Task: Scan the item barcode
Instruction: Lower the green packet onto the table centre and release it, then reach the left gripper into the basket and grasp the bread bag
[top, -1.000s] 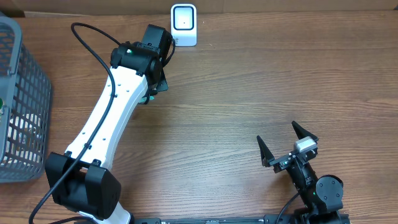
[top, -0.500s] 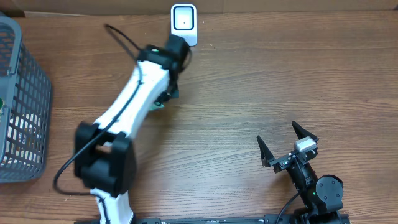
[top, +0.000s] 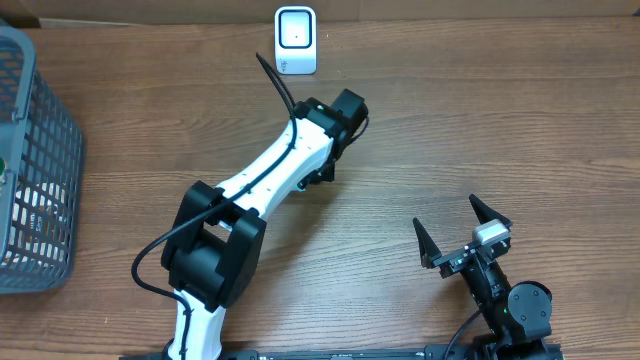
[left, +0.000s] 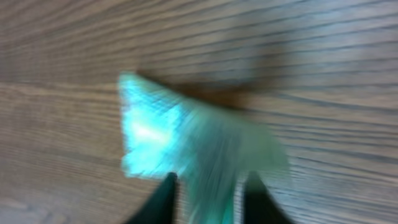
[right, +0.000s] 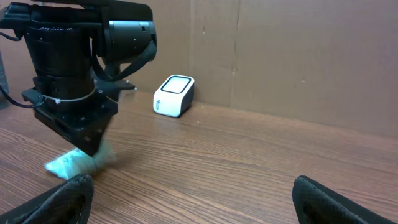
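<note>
A brown, wood-grained bench carries everything here. At its 12 o'clock edge stands a small white boxy barcode scanner with a dark-rimmed window on its face. At 9 o'clock a grey wire-mesh basket sits on the wood, partly cut off from sight. Near the middle of the bench a crumpled teal plastic packet is just being let go by the left gripper above the surface, well apart from scanner and basket, and too blurred to read.

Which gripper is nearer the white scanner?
Left. The left gripper hangs a little in front of the scanner, over a teal item; the right gripper sits far off near the table's front edge.
</note>
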